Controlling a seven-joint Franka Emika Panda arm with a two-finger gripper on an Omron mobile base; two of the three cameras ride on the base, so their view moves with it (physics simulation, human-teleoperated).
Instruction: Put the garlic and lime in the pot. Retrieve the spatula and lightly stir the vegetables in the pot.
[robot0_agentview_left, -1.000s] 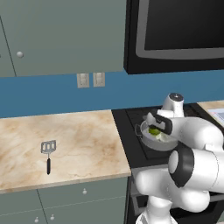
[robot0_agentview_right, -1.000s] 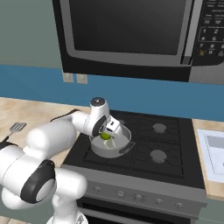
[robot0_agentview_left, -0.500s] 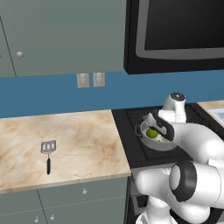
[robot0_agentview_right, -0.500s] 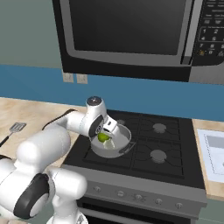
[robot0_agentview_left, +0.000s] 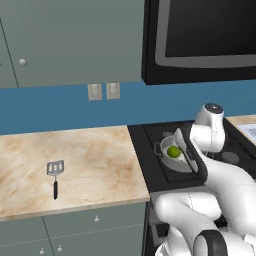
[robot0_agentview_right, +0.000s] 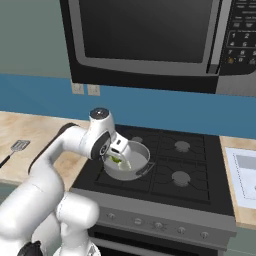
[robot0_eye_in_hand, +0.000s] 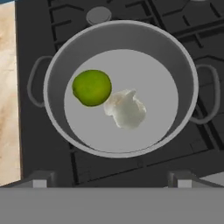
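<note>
The grey pot (robot0_eye_in_hand: 189, 83) sits on the stove's front left burner, seen from straight above in the hand view. Inside it the green lime (robot0_eye_in_hand: 92, 87) and the white garlic (robot0_eye_in_hand: 126, 109) lie touching each other. My gripper (robot0_eye_in_hand: 111, 180) hangs over the pot, open, with nothing between its fingers. From the base cameras the gripper (robot0_agentview_left: 181, 150) hovers just above the pot (robot0_agentview_left: 164, 159), with the lime (robot0_agentview_left: 173, 152) visible beside it. The spatula (robot0_agentview_left: 55, 172) lies flat on the marble counter well left of the stove, handle toward the front edge; it also shows as the spatula (robot0_agentview_right: 17, 147) at the far left.
The black stove (robot0_agentview_right: 175, 170) has several burners. A microwave (robot0_agentview_right: 150, 40) hangs low above it. The marble counter (robot0_agentview_left: 90, 160) stretches left of the stove. A white sheet (robot0_agentview_right: 242, 175) lies on the counter right of the stove.
The arm's wrist has swung a little toward the counter side while the open hand stays over the pot. The lime has settled slightly lower in the pot; the garlic and the spatula have not moved.
</note>
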